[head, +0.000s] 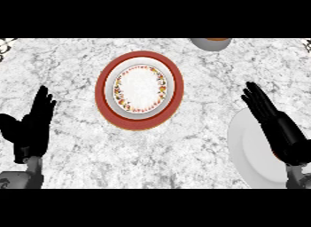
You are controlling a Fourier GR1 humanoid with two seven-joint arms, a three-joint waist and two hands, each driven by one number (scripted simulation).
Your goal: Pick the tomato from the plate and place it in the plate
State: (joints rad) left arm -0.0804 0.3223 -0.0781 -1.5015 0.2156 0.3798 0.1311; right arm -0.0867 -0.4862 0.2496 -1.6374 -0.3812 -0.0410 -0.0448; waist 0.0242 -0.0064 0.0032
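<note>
White marbled counter (72,66) is showing me no tomato on the red-rimmed patterned plate (139,91) and just a sliver of one on the plain white plate (249,150), so I'm risking reaching half-blind with both left hand (32,122) and right hand (275,122) hanging flat and empty.

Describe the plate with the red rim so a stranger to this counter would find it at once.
On the marble counter, look just left of centre, between the two black hands. The red-rimmed plate lies there, with a smaller white plate with a flowered border stacked inside it. The plain white plate at the right edge, under the right hand, has no colour.
</note>
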